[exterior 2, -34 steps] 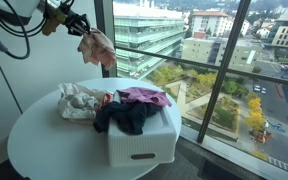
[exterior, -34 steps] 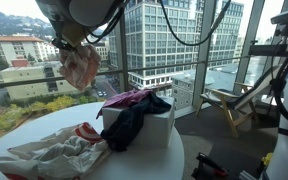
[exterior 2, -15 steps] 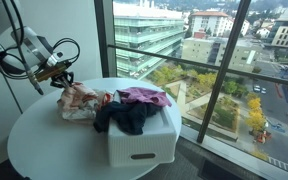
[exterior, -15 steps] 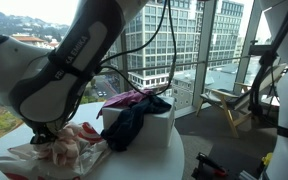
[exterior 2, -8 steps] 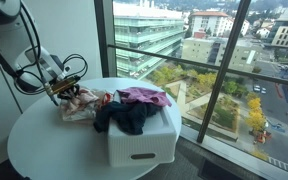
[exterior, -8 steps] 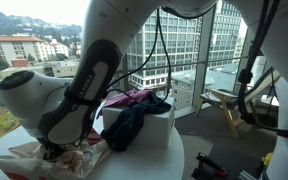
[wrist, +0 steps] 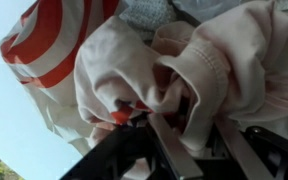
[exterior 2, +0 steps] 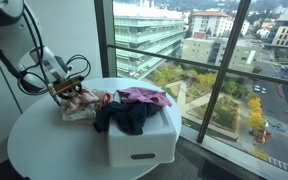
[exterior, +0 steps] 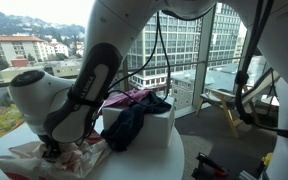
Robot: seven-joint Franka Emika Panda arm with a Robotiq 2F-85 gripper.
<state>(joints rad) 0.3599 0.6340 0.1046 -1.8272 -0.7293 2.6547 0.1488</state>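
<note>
My gripper (wrist: 199, 135) is down at a heap of light things (exterior 2: 82, 104) on the round white table (exterior 2: 44, 145). In the wrist view its two fingers are opening around a fold of pale pink cloth (wrist: 219, 65), which rests bunched on the heap. A red-and-white striped plastic bag (wrist: 49, 45) lies next to it. In both exterior views the gripper (exterior: 52, 150) (exterior 2: 68, 90) touches the heap. The arm's bulk hides part of the heap in an exterior view.
A white laundry basket (exterior: 156, 128) (exterior 2: 144, 145) stands on the table beside the heap, with a dark navy garment (exterior 2: 124, 118) and a magenta one (exterior 2: 142, 96) draped over it. Tall windows stand behind the table. A wooden chair (exterior: 224, 105) stands on the floor.
The gripper came down from high above the table with the pink cloth hanging from it and set it on the heap. In the last half second it has barely moved.
</note>
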